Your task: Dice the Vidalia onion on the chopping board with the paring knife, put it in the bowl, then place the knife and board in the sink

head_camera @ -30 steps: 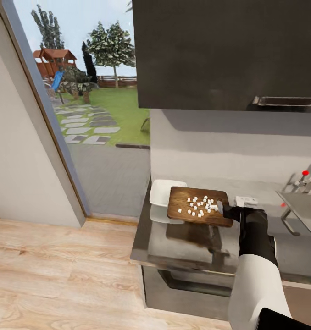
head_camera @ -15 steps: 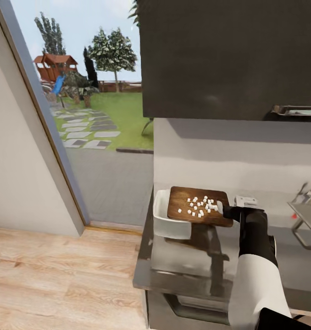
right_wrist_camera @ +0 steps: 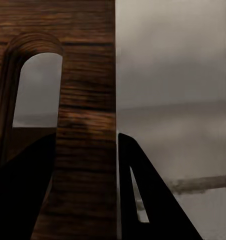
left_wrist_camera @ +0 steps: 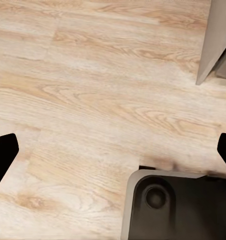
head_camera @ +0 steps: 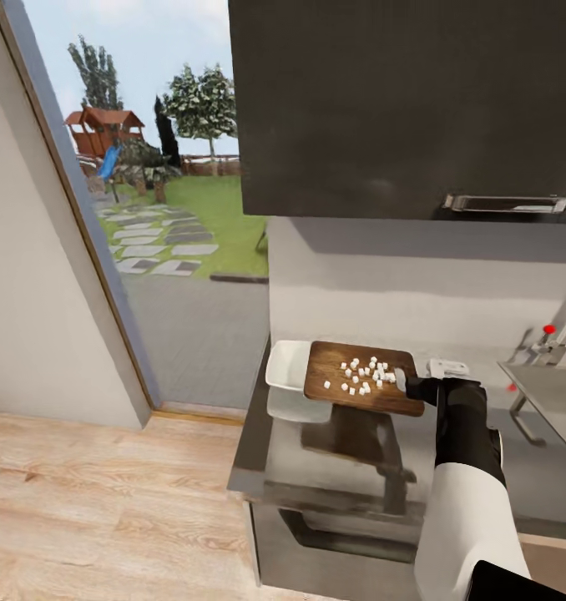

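1. Bowl (head_camera: pixel 287 367): white, squarish, set on the countertop (head_camera: pixel 316 467) at its left end; its right rim is overlapped by the raised board
2. Chopping board (head_camera: pixel 362 377): brown wood, held clear of the worktop and roughly level, a shadow cast beneath; the slot handle is seen in the right wrist view (right_wrist_camera: pixel 85 125)
3. Diced onion (head_camera: pixel 362 374): small white bits scattered on the board's middle and right
4. Right gripper (head_camera: pixel 410 386): clamped on the board's right end, one finger through the slot handle, the other against the outer edge
5. Sink (head_camera: pixel 550 392): at far right, tap with red dot behind
6. Left gripper (left_wrist_camera: pixel 113 150): spread wide, nothing held, above wooden floor
7. Handling note: the board is judged best tipped slowly leftward over the bowl, so no bits are spilled past its rim
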Tool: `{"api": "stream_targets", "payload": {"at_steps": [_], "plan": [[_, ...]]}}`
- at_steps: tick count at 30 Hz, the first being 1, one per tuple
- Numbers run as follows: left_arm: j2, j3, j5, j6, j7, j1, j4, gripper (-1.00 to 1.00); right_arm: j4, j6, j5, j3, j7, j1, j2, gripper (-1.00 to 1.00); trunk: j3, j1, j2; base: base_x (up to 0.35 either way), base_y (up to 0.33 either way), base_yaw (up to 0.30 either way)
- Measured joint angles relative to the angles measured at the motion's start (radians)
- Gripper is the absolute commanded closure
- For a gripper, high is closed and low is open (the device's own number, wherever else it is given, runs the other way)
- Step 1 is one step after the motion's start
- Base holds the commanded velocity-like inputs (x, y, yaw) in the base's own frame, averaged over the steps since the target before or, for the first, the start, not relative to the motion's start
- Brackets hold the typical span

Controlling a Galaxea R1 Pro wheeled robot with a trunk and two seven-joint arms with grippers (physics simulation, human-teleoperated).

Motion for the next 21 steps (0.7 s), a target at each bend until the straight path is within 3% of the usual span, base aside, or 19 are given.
{"api": "stream_targets", "payload": {"at_steps": [10,21], "plan": [[0.000,0.000,0.000,0.000,0.000,0.000,-0.001,-1.00,0.000,0.003,-0.001,0.000,0.000,0.000,0.000,1.00,0.016,-0.001,0.000,-0.003,-0.009,0.000],[0.000,0.000,0.000,0.000,0.000,0.000,-0.001,-1.00,0.000,0.002,0.005,0.000,-0.001,0.000,0.000,1.00,0.033,-0.001,0.000,0.035,-0.244,0.000]]}}
